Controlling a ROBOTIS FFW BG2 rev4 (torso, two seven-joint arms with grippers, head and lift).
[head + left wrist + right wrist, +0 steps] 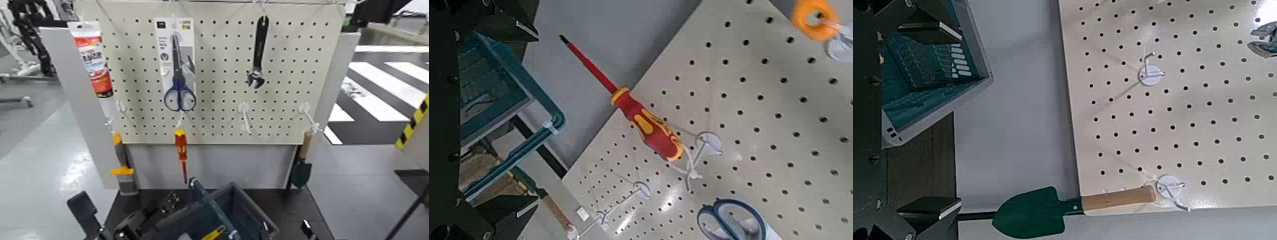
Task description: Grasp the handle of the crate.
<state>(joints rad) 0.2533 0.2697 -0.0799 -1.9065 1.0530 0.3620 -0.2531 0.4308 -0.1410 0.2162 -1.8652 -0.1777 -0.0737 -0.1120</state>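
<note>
The dark grey-blue crate stands on the black table at the bottom middle of the head view. Its teal handle is raised in an arch over it. My left gripper is just left of the crate. In the left wrist view it is open, with the handle and the crate's corner close in front of the fingers. My right gripper is low on the crate's right. In the right wrist view it is open and empty, facing the crate's rim.
A pegboard stands behind the table. On it hang blue scissors, a black wrench, a red-and-yellow screwdriver, a green trowel and a tube. A yellow object lies inside the crate.
</note>
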